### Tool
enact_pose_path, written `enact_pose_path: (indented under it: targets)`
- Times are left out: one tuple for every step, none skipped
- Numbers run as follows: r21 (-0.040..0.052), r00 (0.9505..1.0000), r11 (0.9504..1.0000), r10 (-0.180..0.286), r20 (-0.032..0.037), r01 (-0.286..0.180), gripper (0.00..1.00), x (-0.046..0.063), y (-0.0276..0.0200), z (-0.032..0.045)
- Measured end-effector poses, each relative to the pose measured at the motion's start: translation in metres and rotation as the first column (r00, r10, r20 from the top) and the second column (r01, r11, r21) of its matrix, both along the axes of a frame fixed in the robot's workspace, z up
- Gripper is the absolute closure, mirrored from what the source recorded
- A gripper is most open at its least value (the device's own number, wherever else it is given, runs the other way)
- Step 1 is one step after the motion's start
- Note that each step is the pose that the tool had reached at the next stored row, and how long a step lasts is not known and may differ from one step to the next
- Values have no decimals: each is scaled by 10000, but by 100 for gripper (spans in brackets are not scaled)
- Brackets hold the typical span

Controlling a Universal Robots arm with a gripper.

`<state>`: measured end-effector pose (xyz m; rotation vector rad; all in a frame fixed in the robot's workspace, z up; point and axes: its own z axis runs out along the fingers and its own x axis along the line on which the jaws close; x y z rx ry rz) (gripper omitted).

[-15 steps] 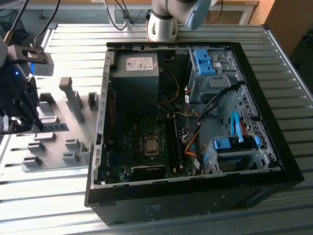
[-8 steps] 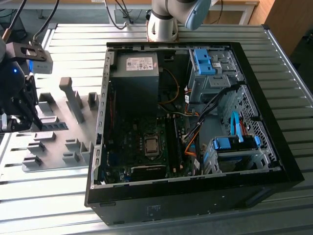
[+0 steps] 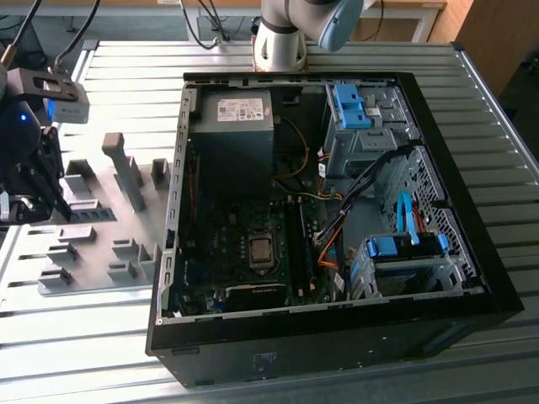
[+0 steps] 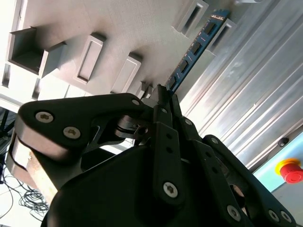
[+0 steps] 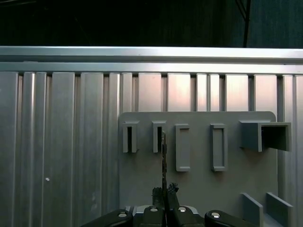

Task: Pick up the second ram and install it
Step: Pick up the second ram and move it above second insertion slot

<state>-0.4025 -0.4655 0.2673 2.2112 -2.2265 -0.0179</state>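
The gripper [image 4: 162, 91] had its fingers clenched on one end of the ram [image 4: 194, 49]. The ram stood on edge over the grey holder plate [image 5: 199, 189] on the desk [image 3: 126, 67], its far end at a slot block. That edge-on grip probably suited a narrow socket. The open computer case [image 3: 337, 80] lay well apart, toward the exterior view's right.

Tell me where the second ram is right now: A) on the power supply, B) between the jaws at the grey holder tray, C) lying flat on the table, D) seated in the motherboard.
B: in the second wrist view the second ram runs out from the gripper, jaws closed on its near end, over the grey holder tray, outside the computer case.
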Motion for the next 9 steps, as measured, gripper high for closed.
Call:
enact_pose_path:
  targets:
    - [-1,10000,10000,0,0,0,86,0,0,6]
    - [0,10000,10000,1,0,-1,86,0,0,10]
    - [1,10000,10000,0,1,0,86,0,0,14]
    - [0,10000,10000,0,1,0,86,0,0,18]
    - [-1,10000,10000,0,-1,0,86,0,0,23]
    - [0,10000,10000,0,0,0,86,0,0,27]
    - [-1,10000,10000,1,-1,-1,86,0,0,32]
    - [-1,10000,10000,0,-1,0,86,0,0,36]
    - [0,10000,10000,0,-1,0,86,0,0,40]
